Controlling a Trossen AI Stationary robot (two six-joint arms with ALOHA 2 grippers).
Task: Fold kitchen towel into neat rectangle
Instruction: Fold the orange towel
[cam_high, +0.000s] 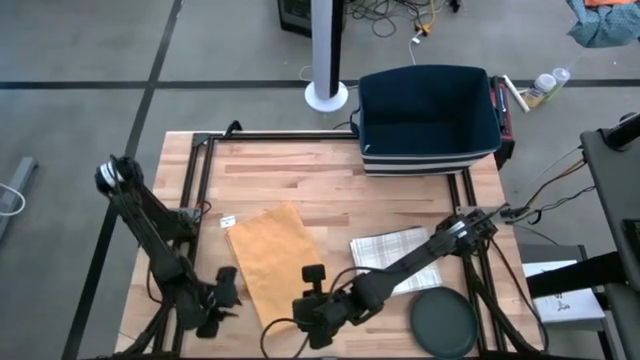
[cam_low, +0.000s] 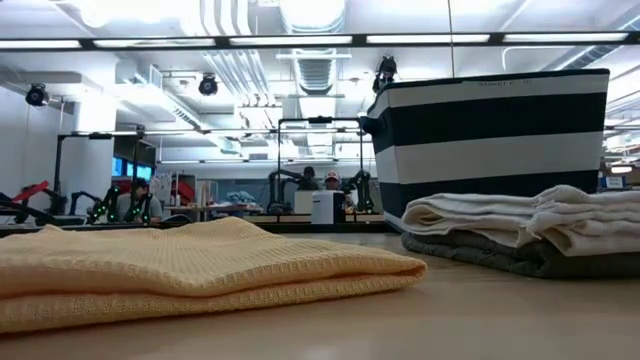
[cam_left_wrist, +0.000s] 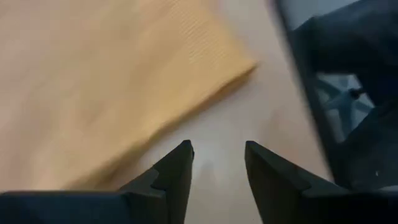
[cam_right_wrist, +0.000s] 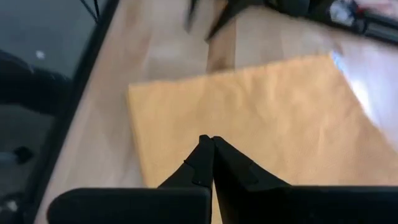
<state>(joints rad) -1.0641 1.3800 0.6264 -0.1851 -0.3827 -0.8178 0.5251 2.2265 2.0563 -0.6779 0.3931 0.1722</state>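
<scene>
A yellow kitchen towel (cam_high: 272, 262) lies folded in a long rectangle on the wooden table (cam_high: 300, 175). It shows as a flat stack of layers in the low view (cam_low: 200, 265). My left gripper (cam_left_wrist: 217, 149) is open and empty just off the towel's near left corner (cam_left_wrist: 245, 67), at the table's near left (cam_high: 228, 282). My right gripper (cam_right_wrist: 209, 144) is shut, its fingertips over the towel's near end (cam_right_wrist: 249, 118), at the table's near middle (cam_high: 303, 308). My right gripper's shut fingertips stand over the towel's near end (cam_right_wrist: 186, 124), slanting down from the table's near right. They do not touch the cloth.
A dark blue striped basket (cam_high: 428, 118) stands at the far right. Folded checked towels (cam_high: 390, 255) lie right of the yellow one, stacked in the low view (cam_low: 520, 225). A dark round disc (cam_high: 443, 323) lies near the right front. A small white tag (cam_high: 227, 222) lies by the towel's far corner.
</scene>
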